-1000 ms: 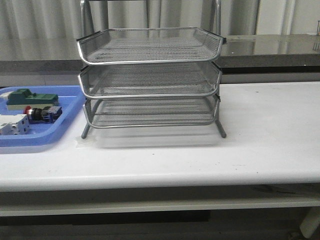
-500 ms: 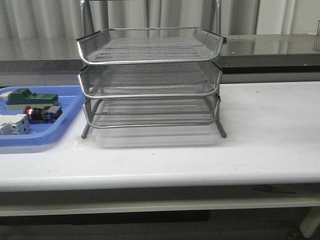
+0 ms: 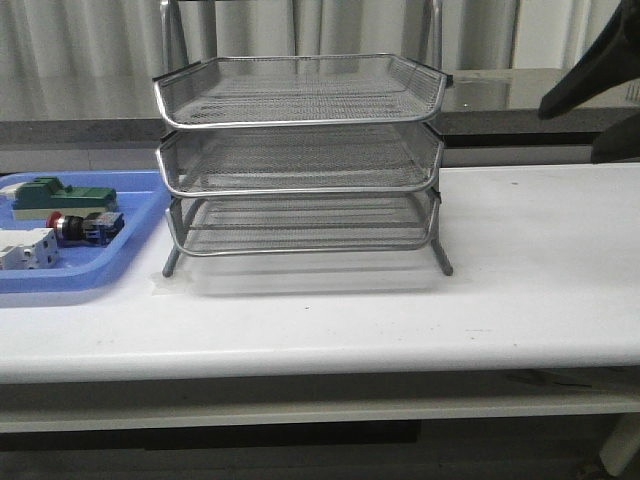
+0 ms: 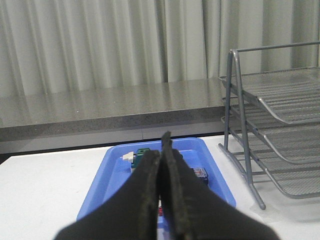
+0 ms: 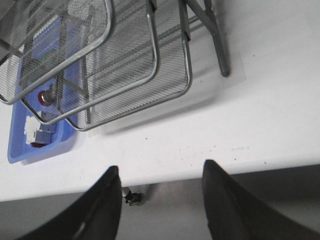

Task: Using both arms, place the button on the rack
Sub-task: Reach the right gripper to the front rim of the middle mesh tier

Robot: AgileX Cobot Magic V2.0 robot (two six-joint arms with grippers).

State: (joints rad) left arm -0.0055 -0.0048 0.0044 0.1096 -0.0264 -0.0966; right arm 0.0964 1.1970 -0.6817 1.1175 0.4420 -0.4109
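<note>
Much is cut off or screened. In the front view only the two dark, parted fingers of the right gripper show at the 2 o'clock corner, sliced by the frame edge, the rest of the arm out of sight there. The right wrist view shows the right gripper [image 5: 162, 200] with its two black fingers spread wide and nothing between them, high above the front edge of the white surface [image 5: 260, 120].

The left gripper [image 4: 161, 190] has its fingers pressed together, holding nothing, and blocks the middle of the blue tray [image 4: 212, 175] behind it. In that view the button is mostly hidden.

The button [image 3: 85, 227] lies on its side in the blue tray at 9 o'clock of the rack [image 3: 300, 160], red head toward the left. The tray's left end is cropped. Just behind the button sits a green block [image 3: 62, 195]; just in front, a white block [image 3: 25, 250], partly cut off. Through the rack's mesh in the right wrist view the button is only a faint red spot.
</note>
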